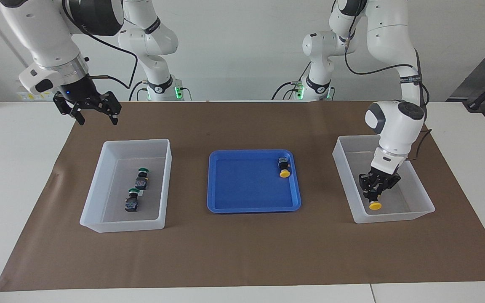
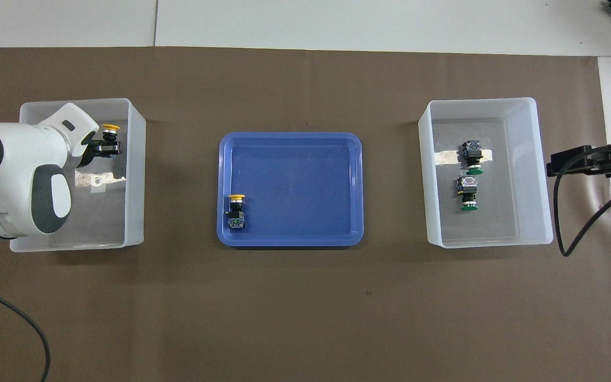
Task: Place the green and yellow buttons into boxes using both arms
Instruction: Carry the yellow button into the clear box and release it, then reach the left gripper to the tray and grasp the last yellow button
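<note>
The left gripper is low inside the translucent white box at the left arm's end of the table, and its jaws pinch the dark body of a yellow button, with the yellow cap pointing away from the robots. In the overhead view the same gripper and its yellow-capped switch are over the part of this box that is farther from the robots; I cannot tell if the button already touches the floor of the box. A piece of pale tape lies on the floor of this box. The second yellow button lies in the blue tray in the middle of the brown mat, in the corner of the tray that is nearer to the robots and toward the left arm's end. The two green buttons lie one after the other in the other white box, at the right arm's end of the table, well apart from the tray. The right arm waits: the right gripper hangs in the air over the edge of the mat, above the table near this box, with its jaws spread and nothing between them.
</note>
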Robot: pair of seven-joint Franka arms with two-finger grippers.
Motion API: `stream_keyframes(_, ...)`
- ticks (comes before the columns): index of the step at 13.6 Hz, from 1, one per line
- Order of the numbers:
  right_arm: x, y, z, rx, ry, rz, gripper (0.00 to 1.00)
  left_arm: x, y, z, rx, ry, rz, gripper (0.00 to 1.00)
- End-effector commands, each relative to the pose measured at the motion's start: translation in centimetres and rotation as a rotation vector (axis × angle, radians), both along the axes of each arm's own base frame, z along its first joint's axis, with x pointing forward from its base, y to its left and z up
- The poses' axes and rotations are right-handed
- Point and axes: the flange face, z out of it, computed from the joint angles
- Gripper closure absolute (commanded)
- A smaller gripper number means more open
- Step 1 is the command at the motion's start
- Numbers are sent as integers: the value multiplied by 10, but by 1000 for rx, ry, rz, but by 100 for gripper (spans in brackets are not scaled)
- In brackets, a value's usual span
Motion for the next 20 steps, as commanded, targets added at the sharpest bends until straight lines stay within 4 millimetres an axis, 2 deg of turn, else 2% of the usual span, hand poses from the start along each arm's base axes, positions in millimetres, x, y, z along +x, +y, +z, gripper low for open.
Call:
stream_keyframes(1,-6,0,0,-15,0,-12,0,12,3,3,17,-30,-19,0)
stream_keyframes(3,-6,-6,1,-15,-3,-21,0,14,11,10,16,-45,-4,0)
stream_keyframes(5,-6,-6,1,-16,-3,-20,0,15,10,35,16,-71,0,0)
stream_keyframes(7,-7,-5,1,-15,-3,-17,0,6,-1,77,17,-60,-13,0)
stream_keyframes(9,-6,-3,1,-15,-1,-14,0,-10,-25,118,19,-18,-51,0)
stream_keyframes(10,-7,-2,2,-15,0,-14,0,-15,-43,129,16,8,-68,0)
stream_keyframes(13,-8,-1,3,-15,7,-14,0,-32,-122,129,-26,53,-31,0)
stream_keyframes(14,-8,-1,2,-15,10,-15,0,-44,-144,128,-29,62,-44,0)
stream_keyframes(15,-8,-1,3,-15,8,-14,0,-59,-167,118,-29,77,-62,0)
stream_keyframes(16,-7,-2,3,-15,10,-15,0,-71,-183,115,-34,88,-63,0)
stream_keyframes(20,-10,-5,5,-2,18,-25,0,-101,-224,87,-41,130,-50,0)
